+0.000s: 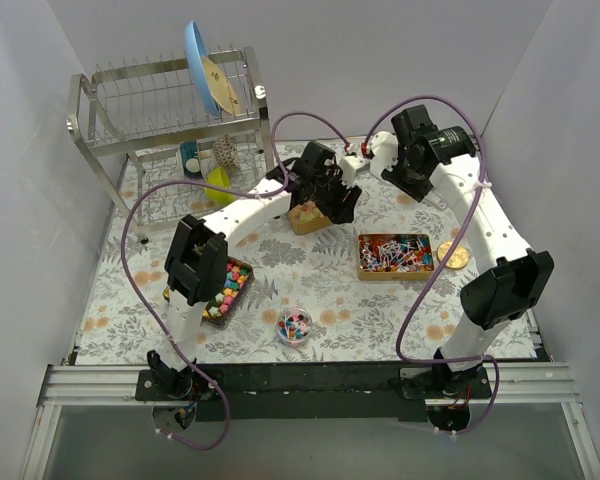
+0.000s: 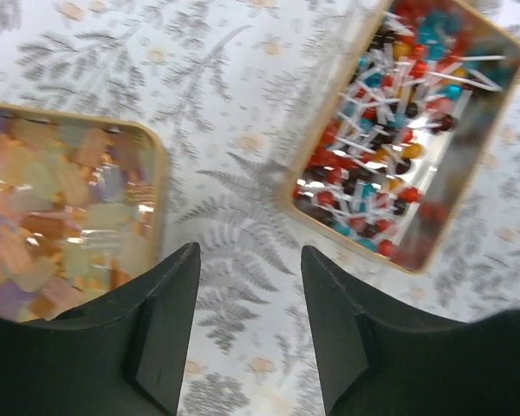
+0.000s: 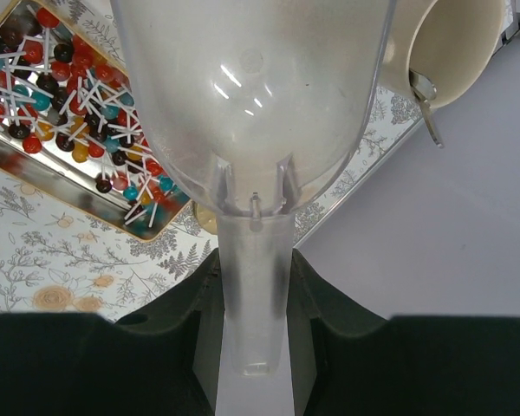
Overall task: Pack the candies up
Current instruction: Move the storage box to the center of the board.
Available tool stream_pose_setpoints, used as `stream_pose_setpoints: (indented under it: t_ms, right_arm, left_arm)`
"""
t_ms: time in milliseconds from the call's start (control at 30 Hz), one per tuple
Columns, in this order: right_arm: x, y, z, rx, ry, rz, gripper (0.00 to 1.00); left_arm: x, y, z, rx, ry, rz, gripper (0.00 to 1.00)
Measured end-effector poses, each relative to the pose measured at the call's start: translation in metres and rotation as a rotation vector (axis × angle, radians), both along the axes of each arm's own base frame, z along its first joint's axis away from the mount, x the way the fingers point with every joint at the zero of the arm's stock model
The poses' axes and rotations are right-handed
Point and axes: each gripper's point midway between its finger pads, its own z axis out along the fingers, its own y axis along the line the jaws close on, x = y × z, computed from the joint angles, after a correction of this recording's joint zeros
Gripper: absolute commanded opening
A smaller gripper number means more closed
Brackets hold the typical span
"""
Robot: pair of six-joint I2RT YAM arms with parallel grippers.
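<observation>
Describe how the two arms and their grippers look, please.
Both the left arm and the right arm have white links joined by bulky black joint housings. A thin purple cable loops along each arm. The left gripper and right gripper each have two matte black, wedge-shaped fingers.

It was a lab booth dressed as a kitchen: plain white walls closed in a flowered tablecloth, a dish rack stood left of the fingers, and robot arms were bolted to a metal rail.
</observation>
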Motion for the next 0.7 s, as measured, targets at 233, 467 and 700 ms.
stream_pose_setpoints:
  t_ms: [233,467,700]
  right_arm:
    - [0.0,0.001,-0.003,-0.001,0.011,0.003,0.01]
    - [-0.001,-0.002,-0.004,-0.004,0.019,-0.002,0.01]
    - [-0.001,-0.001,-0.004,0.001,0.021,-0.002,0.01]
  left_arm:
    - [0.039,0.008,-0.043,0.139,-0.095,0.042,0.5]
    - [0.048,0.028,-0.089,0.265,-0.083,0.056,0.4]
    - [0.028,0.049,-0.111,0.31,-0.05,0.027,0.14]
